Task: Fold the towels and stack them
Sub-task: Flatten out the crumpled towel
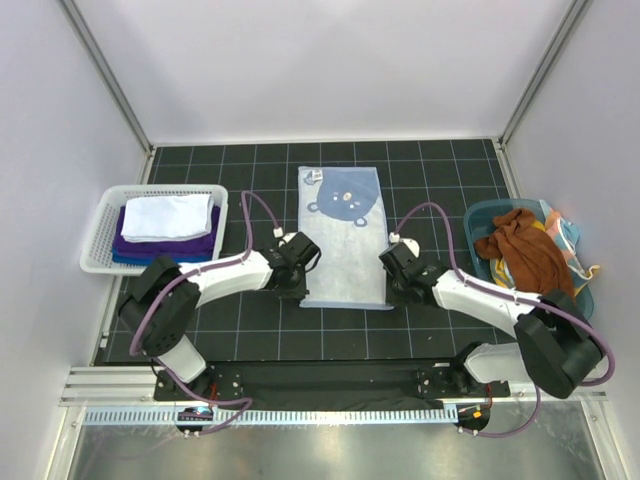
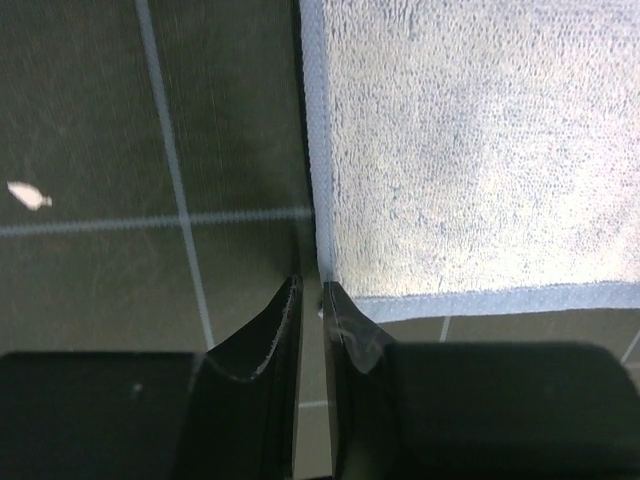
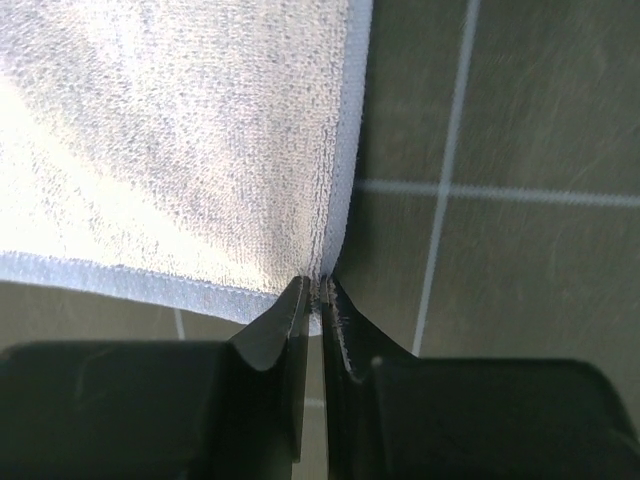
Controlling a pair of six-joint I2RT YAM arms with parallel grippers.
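A light blue towel with a bear face (image 1: 345, 235) lies spread flat in the middle of the dark gridded table. My left gripper (image 1: 300, 289) is at its near left corner. In the left wrist view the towel (image 2: 470, 140) runs down into the narrow gap of my left gripper (image 2: 311, 286), which is closing on that corner. My right gripper (image 1: 394, 286) is at the near right corner. In the right wrist view the towel (image 3: 170, 140) has its corner pinched in my right gripper (image 3: 316, 284).
A white slatted basket (image 1: 100, 240) at the left holds a folded white towel (image 1: 168, 215) on purple (image 1: 165, 246) and blue ones. A teal tub (image 1: 480, 215) at the right holds a crumpled rust brown towel (image 1: 520, 250) and other cloths.
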